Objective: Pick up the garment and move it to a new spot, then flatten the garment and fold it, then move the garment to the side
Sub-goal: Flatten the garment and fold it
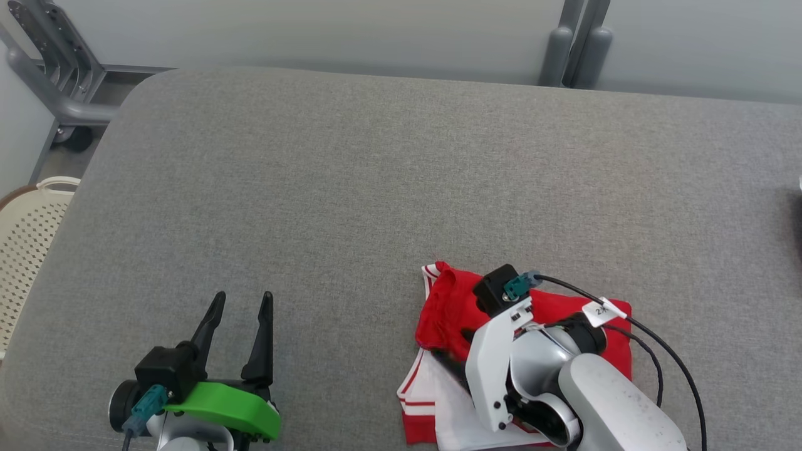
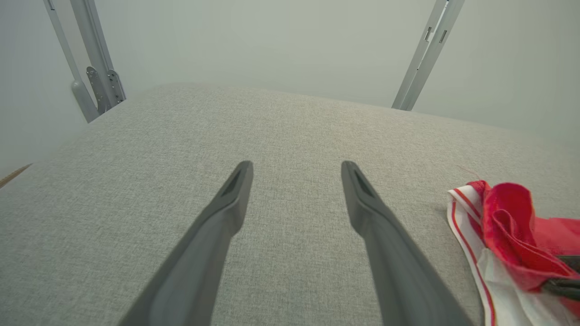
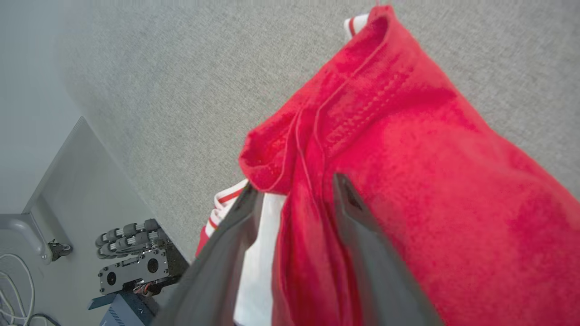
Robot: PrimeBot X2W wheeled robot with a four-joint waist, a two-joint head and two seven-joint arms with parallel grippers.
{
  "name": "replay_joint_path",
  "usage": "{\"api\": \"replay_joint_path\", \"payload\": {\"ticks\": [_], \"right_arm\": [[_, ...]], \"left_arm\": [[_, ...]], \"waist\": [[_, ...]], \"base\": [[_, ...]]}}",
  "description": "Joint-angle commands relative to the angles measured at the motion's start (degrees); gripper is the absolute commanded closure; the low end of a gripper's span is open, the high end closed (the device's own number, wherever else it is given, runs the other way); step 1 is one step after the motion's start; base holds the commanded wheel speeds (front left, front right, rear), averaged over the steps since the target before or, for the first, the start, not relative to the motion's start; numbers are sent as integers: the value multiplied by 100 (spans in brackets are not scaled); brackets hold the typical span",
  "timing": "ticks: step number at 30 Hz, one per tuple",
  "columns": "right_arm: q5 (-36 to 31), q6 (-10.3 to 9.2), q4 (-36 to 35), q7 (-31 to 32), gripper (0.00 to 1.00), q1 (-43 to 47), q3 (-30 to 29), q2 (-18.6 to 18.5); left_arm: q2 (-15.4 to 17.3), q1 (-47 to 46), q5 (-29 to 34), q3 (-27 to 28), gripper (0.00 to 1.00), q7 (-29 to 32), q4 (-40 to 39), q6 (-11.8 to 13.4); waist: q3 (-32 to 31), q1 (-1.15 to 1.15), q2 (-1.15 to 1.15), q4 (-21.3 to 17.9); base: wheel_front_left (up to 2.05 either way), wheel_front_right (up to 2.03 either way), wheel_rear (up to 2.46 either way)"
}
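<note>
Here is the garment (image 1: 448,307), red with white panels and red-striped trim, lying bunched on the grey fabric worktop (image 1: 351,188). It sits close to the near edge, right of centre. The right arm (image 1: 532,369) is bent in directly over it, wrist and cables covering much of the cloth in the head view.

Down at the right gripper (image 3: 294,183), the fingers stand parted with a raised ridge of red fabric running between them. One finger (image 3: 235,235) lies along the white panel and the other rests on the red. It's a loose stance, not a pinch.

Over on the other side, the left gripper (image 1: 243,297) sits near the front edge, well apart from the garment. Its fingers are spread wide with just bare grey cover between them. From its own wrist camera, the garment's striped hem (image 2: 466,217) peeks in at the right.

Off the worktop's left corner stands a pale perforated basket (image 1: 31,232).
</note>
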Motion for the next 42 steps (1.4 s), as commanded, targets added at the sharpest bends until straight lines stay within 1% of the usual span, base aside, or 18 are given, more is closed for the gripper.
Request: {"api": "replay_joint_path", "payload": {"ticks": [1, 3, 7, 10, 12, 14, 17, 20, 22, 24, 25, 26, 27, 29, 30, 35, 42], "right_arm": [[100, 0, -11, -47, 0, -66, 8, 24], [322, 0, -115, -84, 0, -69, 11, 48], [1001, 0, -541, -30, 0, -32, 14, 49], [1338, 0, -967, 23, 0, 31, -140, -195], [1412, 0, -1248, -5, 0, 112, -372, -403], [1221, 0, -1493, -84, 0, 221, -708, -647], [658, 0, -1723, -169, 0, 468, -1239, -987], [188, 0, -1858, -274, 0, 797, -1602, -1117], [-74, 0, -1909, -384, 0, 989, -1638, -1182], [-223, 0, -1862, -543, 0, 1163, -1593, -1146], [-281, 0, -1800, -610, 38, 1246, -1560, -1102], [-355, 0, -1749, -689, 67, 1288, -1496, -1085], [-414, 0, -1693, -781, 100, 1315, -1442, -1040], [-403, 0, -1577, -929, 100, 1361, -1219, -909], [-388, 0, -1467, -1066, 100, 1323, -983, -815], [-374, 0, -1121, -1220, 100, 1096, -287, -655], [-650, 0, -404, -1375, 100, 726, 214, -437]], "left_arm": [[0, -54, -10, 18, 0, -18, -9, -21], [-6, -56, -13, 32, 0, -18, -4, -21], [-15, -28, 0, 63, 0, -18, 2, -21], [-21, -5, 20, 84, 0, -18, -1, -21], [-18, 13, 34, 91, 0, -18, -8, -21], [-12, 36, 40, 100, 0, -18, -14, -21], [-15, 63, 50, 110, 0, -18, -30, -21], [-27, 77, 58, 127, 0, -17, -50, -22], [-40, 69, 55, 134, 0, -17, -64, -22], [-54, 46, 53, 137, 0, -17, -79, -22], [-57, 29, 52, 133, 0, -18, -83, -22], [-58, 9, 51, 131, 0, -17, -89, -22], [-63, -11, 53, 126, 0, -18, -93, -22], [-72, -45, 61, 121, 0, -18, -104, -22], [-72, -60, 62, 124, 0, -18, -114, -22], [-78, -102, 59, 134, 0, -18, -117, -22], [-116, -144, 58, 47, 0, -17, -85, -22]], "waist": [[3, 0, 0, -5], [1, 0, 0, -21], [-30, 0, 0, -66], [-68, 0, 0, -98], [-94, 0, 0, -118], [-121, 0, 0, -142], [-140, 0, 0, -177], [-139, 0, 0, -208], [-122, 0, 0, -223], [-94, 0, 0, -234], [-77, 0, 0, -235], [-61, 0, 0, -233], [-40, 0, 0, -227], [-3, 0, 0, -212], [35, 0, 0, -197], [127, 0, 0, -144], [206, 0, 0, 4]], "base": [[0, 0, 0], [0, 0, 0], [0, 0, 0], [0, 0, 0], [0, 0, 0], [0, 0, 0], [0, 0, 0], [0, 0, 0], [0, 0, 0], [0, 0, 0], [0, 0, 0], [0, 0, 0], [0, 0, 0], [0, 0, 0], [0, 0, 0], [0, 0, 0], [0, 0, 0]]}}
